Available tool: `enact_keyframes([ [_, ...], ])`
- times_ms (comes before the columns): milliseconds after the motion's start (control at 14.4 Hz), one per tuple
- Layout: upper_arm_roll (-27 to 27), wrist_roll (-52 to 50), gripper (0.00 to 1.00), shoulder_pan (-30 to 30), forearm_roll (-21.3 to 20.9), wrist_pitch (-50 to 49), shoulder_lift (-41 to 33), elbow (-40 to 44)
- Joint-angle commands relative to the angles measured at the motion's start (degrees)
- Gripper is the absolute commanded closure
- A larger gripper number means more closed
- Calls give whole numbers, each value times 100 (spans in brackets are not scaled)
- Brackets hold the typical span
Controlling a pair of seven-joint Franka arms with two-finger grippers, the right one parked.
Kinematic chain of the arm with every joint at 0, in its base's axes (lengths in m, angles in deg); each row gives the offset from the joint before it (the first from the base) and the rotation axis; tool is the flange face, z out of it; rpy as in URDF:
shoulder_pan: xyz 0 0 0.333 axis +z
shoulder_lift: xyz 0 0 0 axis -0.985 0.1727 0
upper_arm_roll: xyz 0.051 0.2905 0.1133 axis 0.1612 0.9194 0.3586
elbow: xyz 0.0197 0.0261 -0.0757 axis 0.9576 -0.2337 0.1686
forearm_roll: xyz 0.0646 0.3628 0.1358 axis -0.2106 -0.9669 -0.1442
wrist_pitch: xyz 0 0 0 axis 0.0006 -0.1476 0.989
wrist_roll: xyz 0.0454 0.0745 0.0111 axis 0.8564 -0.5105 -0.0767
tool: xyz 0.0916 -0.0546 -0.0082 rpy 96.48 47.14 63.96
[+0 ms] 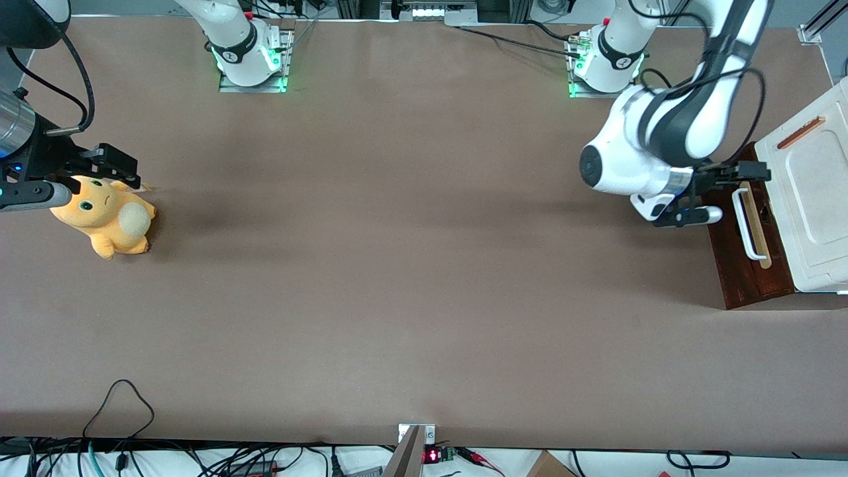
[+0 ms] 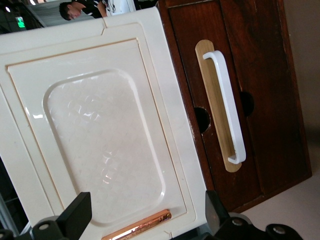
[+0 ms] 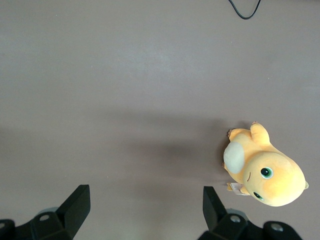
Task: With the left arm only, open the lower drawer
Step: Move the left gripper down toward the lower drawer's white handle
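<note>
The lower drawer has a dark reddish-brown front with a white bar handle on a pale wood strip. It lies at the working arm's end of the table, beside the cream-white panel with its copper strip handle. The left arm reaches toward it. Its black gripper is open and empty, close in front of the drawer front, near the handle's end farther from the front camera, touching nothing. The left wrist view shows the drawer front, handle, cream panel and the gripper.
A yellow plush toy lies toward the parked arm's end of the table and shows in the right wrist view. The arm bases stand along the table edge farthest from the front camera. Cables hang at the nearest edge.
</note>
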Motion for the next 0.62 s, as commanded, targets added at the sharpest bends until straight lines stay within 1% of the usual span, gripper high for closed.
enact_keyframes([
  [0, 10, 93, 0, 57, -106, -114, -45, 114],
  [139, 28, 277, 1, 250, -70, 121, -195, 114],
  [208, 115, 347, 1, 312, -79, 584, -169, 44],
  [278, 403, 505, 0, 338, -149, 1023, -38, -43],
  [347, 589, 506, 0, 330, -236, 1202, 129, -44],
  [486, 608, 78, 0, 278, -587, 1003, 463, -18],
  [556, 608, -150, 0, 208, -693, 767, 638, -18],
])
